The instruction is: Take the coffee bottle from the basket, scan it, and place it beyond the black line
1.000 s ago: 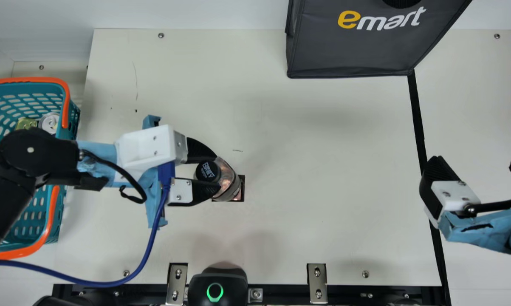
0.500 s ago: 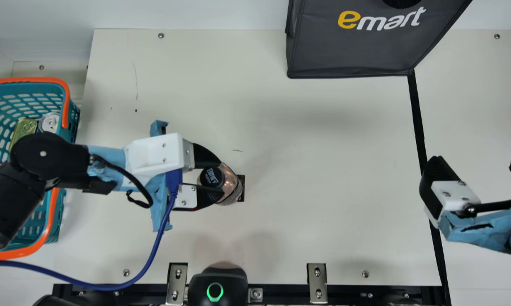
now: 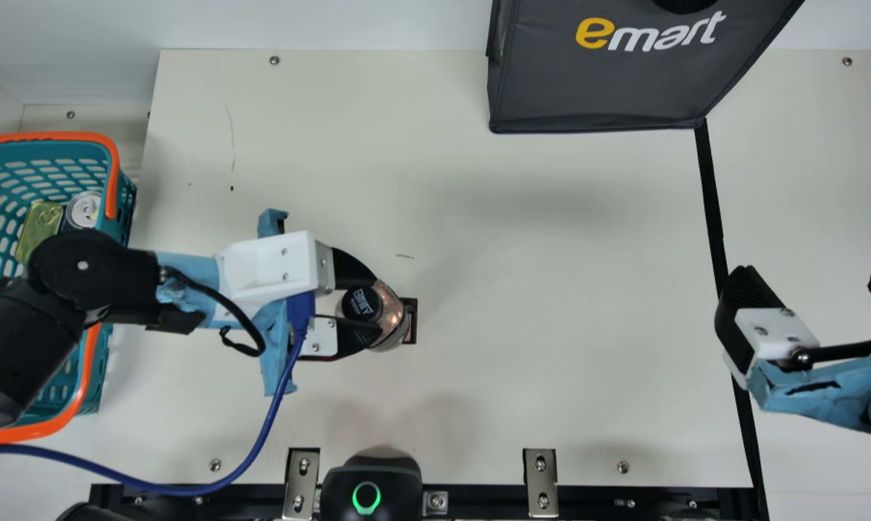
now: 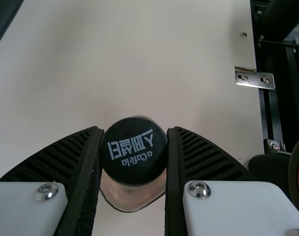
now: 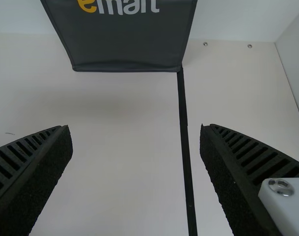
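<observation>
Coffee bottle (image 3: 392, 310), clamped in my left pincer (image 3: 377, 304), between basket (image 3: 80, 136) and black line (image 3: 712, 202).
Dark-edged square (image 3: 413, 322): mostly hidden behind bottle. Basket, grey bag (image 3: 602, 87): cut off in main view. Right pincer (image 3: 810, 278): fingers apart. Bottle and left pincer: shifted slightly linewards since a second ago.
</observation>
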Robot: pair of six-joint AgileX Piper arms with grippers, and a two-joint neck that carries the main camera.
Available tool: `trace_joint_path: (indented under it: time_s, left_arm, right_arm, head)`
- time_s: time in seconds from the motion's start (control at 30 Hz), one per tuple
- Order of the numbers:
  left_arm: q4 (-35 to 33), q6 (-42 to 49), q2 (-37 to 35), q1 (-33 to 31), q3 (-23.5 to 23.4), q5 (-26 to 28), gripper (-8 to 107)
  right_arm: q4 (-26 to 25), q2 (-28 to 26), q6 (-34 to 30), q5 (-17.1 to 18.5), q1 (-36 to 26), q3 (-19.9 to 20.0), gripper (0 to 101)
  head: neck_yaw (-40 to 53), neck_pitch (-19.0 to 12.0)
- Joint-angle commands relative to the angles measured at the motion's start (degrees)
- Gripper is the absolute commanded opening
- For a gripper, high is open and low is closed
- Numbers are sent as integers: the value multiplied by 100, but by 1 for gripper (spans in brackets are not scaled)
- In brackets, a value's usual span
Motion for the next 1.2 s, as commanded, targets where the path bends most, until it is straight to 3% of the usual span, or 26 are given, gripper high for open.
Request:
trace_joint_path:
  time_s: [0.0, 0.3, 0.83, 1.17]
  left_arm:
    - [17, -33, 6, -16, -5, -17, 60]
    - [22, -326, -19, -94, -163, -37, 90]
    - [172, -1222, -265, -138, -472, 0, 90]
    - [531, -2274, -676, -139, -570, -348, 90]
  right_arm:
    - [0, 0, 0, 0, 0, 0, 91]
    - [0, 0, 0, 0, 0, 0, 91]
    - [0, 0, 0, 0, 0, 0, 91]
    - [0, 0, 0, 6, 0, 0, 91]
  head:
    - [9, -157]
    - [9, -157]
    - [9, -157]
    - [9, -157]
